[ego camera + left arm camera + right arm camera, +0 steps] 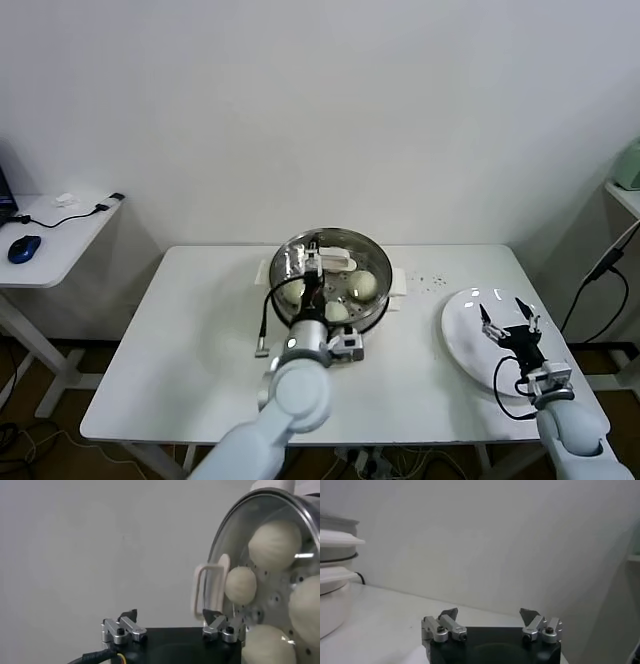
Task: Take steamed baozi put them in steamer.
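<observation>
The steamer (372, 256), a shiny steel basket on a white cooker base, stands mid-table. Several cream-white steamed baozi lie in it, among them one (362, 284) at the right and one (337, 311) at the front. My left gripper (305, 265) hangs open over the basket's left half, holding nothing. In the left wrist view the left gripper (170, 616) is empty, with the steamer rim (223, 522) and baozi (274, 544) (240, 585) beyond it. My right gripper (509, 318) stands open and empty above the white plate (460, 330); the right gripper (489, 614) is also empty in its wrist view.
The plate at the table's right holds nothing. The cooker's white handle (207, 587) juts out beside the basket, and its base (330, 605) shows in the right wrist view. A side table with a blue mouse (24, 248) stands far left. A cable (600, 270) hangs at the right.
</observation>
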